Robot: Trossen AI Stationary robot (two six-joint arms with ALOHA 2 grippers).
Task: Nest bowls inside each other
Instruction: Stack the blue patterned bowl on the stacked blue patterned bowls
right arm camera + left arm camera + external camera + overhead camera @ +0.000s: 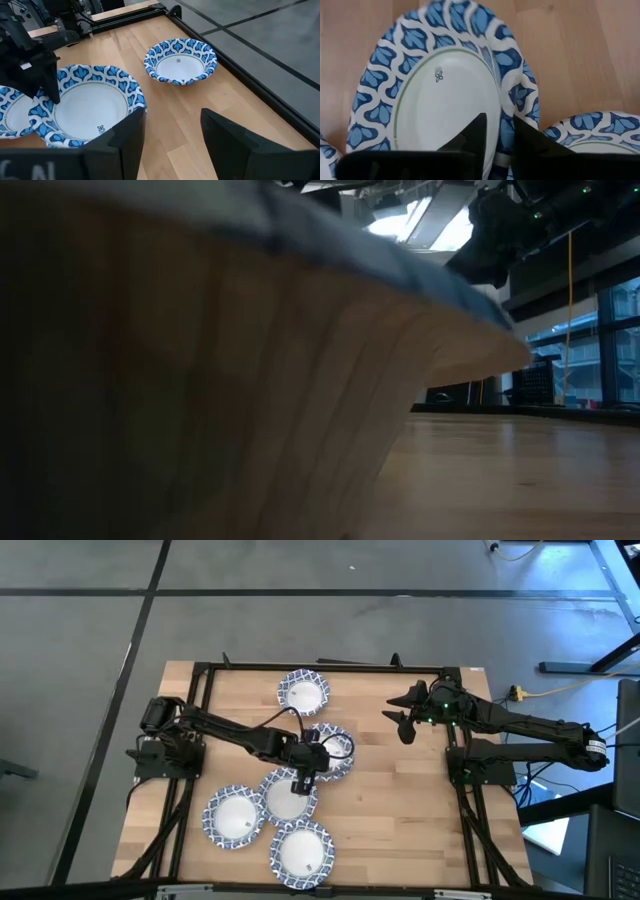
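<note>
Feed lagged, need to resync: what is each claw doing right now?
Left claw: closed on the rim of a bowl mid-table.
Right claw: open, holding nothing, raised near the table's far right.

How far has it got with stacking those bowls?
Little looks finished: five bowls still show across the table, though some may already be nested. The left end effector pinches the middle bowl's rim. The far bowl sits alone. The right end effector hangs open, waiting.

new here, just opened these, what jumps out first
The blue-rimmed bowls clustered mid-table, with one bowl apart near the far edge. The left gripper pinches the rim of a central bowl. The right gripper hangs open over bare wood at the far right.
</note>
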